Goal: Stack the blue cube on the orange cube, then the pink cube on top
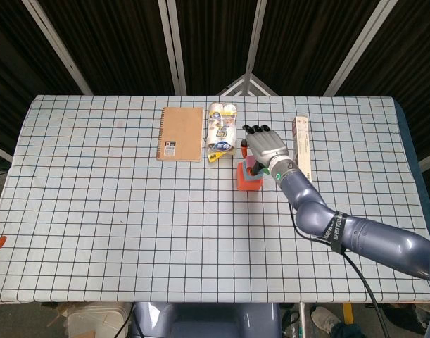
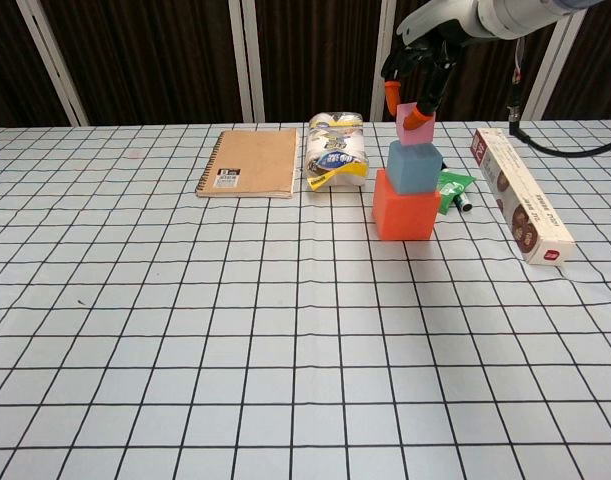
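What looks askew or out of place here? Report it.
Nothing stands out. The pink cube is over the back of the blue cube over the orange cube, with the right hand gripping it.

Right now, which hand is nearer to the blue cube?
The right hand. It holds the pink cube at the top of the blue cube, which sits on the orange cube. Only a fingertip of the left hand is in view.
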`<action>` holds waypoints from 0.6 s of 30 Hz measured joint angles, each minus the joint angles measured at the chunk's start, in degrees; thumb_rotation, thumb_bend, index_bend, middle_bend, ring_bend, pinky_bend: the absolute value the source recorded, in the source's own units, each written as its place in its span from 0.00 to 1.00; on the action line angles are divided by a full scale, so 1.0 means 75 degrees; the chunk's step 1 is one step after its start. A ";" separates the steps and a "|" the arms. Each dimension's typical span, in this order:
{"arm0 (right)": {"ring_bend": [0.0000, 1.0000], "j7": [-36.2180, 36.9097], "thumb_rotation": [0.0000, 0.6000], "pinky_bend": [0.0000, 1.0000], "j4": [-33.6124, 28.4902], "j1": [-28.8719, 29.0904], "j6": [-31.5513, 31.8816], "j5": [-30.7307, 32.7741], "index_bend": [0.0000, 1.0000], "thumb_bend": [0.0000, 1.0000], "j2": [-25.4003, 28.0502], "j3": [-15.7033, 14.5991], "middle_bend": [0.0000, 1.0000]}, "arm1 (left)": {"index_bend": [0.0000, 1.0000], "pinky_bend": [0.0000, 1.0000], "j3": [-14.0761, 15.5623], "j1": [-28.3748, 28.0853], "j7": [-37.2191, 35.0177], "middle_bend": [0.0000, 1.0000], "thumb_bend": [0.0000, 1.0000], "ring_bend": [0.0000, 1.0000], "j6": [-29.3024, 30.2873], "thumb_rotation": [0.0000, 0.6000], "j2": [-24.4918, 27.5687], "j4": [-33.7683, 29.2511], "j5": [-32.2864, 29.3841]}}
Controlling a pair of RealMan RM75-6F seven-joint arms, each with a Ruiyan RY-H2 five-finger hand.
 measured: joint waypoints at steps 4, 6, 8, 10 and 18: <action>0.00 0.0307 1.00 0.00 0.0125 0.0093 -0.0224 -0.0223 0.49 0.37 0.0039 -0.0131 0.00 | 0.08 0.00 -0.0010 0.0009 0.0073 0.00 0.13 0.00 0.0048 1.00 -0.0040 -0.0018 -0.0034; 0.00 0.0443 1.00 0.00 0.0207 0.0134 -0.0306 -0.0387 0.49 0.37 0.0047 -0.0208 0.00 | 0.08 0.00 -0.0009 0.0013 0.0116 0.00 0.13 0.00 0.0081 1.00 -0.0059 -0.0029 -0.0028; 0.00 0.0579 1.00 0.00 0.0266 0.0155 -0.0366 -0.0510 0.49 0.37 0.0047 -0.0250 0.00 | 0.08 0.00 -0.0004 0.0018 0.0153 0.00 0.13 0.00 0.0116 1.00 -0.0078 -0.0038 -0.0015; 0.00 0.0737 1.00 0.00 0.0328 0.0168 -0.0439 -0.0650 0.49 0.37 0.0051 -0.0293 0.00 | 0.08 0.00 -0.0004 0.0024 0.0174 0.00 0.13 0.00 0.0140 1.00 -0.0089 -0.0044 -0.0014; 0.00 0.1382 1.00 0.00 0.0451 0.0149 -0.0620 -0.1269 0.49 0.37 0.0114 -0.0426 0.00 | 0.08 0.00 -0.0011 0.0022 0.0274 0.00 0.13 0.00 0.0183 1.00 -0.0136 -0.0062 -0.0025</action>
